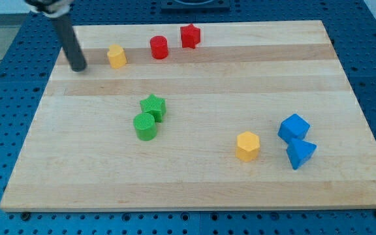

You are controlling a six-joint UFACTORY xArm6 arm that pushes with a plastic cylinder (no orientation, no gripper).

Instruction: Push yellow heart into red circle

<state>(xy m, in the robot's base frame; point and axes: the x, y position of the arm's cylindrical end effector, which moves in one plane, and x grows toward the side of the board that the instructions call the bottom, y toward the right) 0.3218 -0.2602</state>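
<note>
Lighting even and bright; image slightly soft.
Diffuse overhead light; short soft shadows fall toward 12 o'clock along the wooden board (194, 183). No glare. Rod top at 11 o'clock blurred.

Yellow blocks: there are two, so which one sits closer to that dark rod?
The yellow heart near the view's top left, just right of my tip and left of the red circle. The other yellow block, a hexagon, lies far off toward the bottom right.

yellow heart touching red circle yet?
No. Yellow heart sits apart from red circle, bare board between; my tip is left of the heart.
</note>
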